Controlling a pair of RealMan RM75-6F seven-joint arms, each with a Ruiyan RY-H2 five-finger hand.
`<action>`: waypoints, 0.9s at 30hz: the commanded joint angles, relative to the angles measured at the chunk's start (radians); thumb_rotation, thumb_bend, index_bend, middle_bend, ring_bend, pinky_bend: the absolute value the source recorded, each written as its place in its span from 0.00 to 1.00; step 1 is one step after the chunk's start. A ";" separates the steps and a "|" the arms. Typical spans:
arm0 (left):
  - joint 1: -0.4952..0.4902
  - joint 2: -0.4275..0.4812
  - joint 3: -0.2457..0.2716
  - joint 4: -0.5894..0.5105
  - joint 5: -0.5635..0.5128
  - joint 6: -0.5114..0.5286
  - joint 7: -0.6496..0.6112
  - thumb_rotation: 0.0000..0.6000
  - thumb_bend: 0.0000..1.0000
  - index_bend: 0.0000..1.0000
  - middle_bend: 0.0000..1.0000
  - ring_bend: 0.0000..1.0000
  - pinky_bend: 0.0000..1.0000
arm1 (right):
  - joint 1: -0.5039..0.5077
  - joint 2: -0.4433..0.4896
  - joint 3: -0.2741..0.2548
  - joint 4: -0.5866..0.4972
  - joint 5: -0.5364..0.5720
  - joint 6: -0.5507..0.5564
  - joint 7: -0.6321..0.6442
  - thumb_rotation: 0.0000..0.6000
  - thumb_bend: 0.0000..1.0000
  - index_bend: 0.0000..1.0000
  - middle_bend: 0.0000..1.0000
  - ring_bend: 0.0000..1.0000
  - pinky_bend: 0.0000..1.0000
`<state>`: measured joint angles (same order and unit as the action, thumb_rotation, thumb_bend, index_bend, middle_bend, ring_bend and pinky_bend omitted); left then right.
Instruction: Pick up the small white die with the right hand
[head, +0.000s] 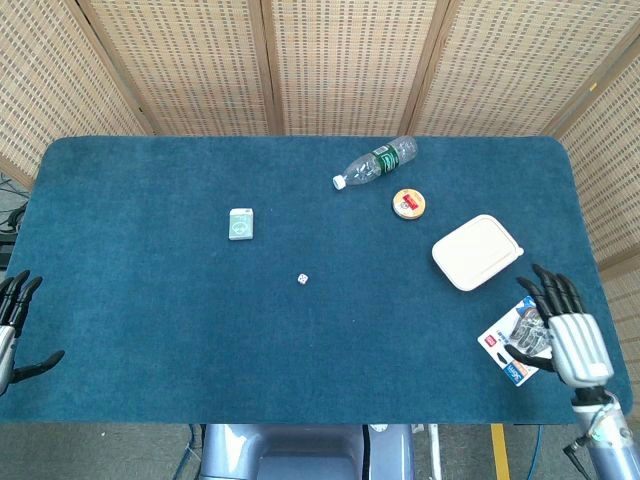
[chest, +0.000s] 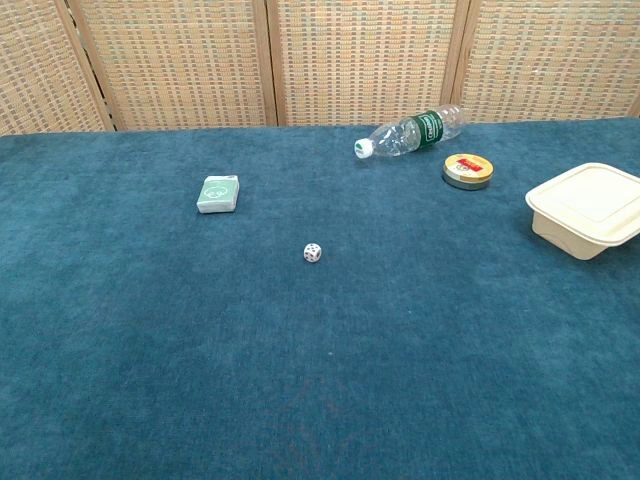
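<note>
The small white die (head: 302, 279) lies alone near the middle of the blue table; the chest view shows the die (chest: 313, 253) with dark pips. My right hand (head: 563, 332) hovers at the table's front right corner, fingers spread and empty, far right of the die. At the left edge of the head view my left hand (head: 14, 325) hangs off the table with its fingers apart, holding nothing. Neither hand shows in the chest view.
A plastic bottle (head: 376, 162) lies on its side at the back. A round tin (head: 409, 204), a white lidded box (head: 477, 251) and a blue packaged item (head: 515, 340) sit on the right. A small green card box (head: 240, 224) rests left of centre.
</note>
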<state>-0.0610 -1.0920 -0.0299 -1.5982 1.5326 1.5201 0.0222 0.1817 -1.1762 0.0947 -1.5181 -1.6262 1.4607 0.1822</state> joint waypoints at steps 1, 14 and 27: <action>-0.017 -0.006 -0.011 0.002 -0.030 -0.035 0.016 1.00 0.00 0.00 0.00 0.00 0.00 | 0.158 0.002 0.058 0.066 -0.111 -0.077 0.118 1.00 0.15 0.20 0.00 0.00 0.00; -0.064 -0.011 -0.058 0.014 -0.144 -0.131 0.033 1.00 0.00 0.00 0.00 0.00 0.00 | 0.592 -0.103 0.117 0.188 -0.200 -0.443 0.272 1.00 0.26 0.29 0.08 0.00 0.09; -0.079 0.003 -0.071 0.014 -0.183 -0.164 0.016 1.00 0.00 0.00 0.00 0.00 0.00 | 0.828 -0.291 0.206 0.218 0.039 -0.803 -0.007 1.00 0.26 0.30 0.08 0.00 0.09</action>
<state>-0.1398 -1.0911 -0.1002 -1.5832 1.3511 1.3581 0.0413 0.9622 -1.4133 0.2757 -1.3225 -1.6541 0.7265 0.2423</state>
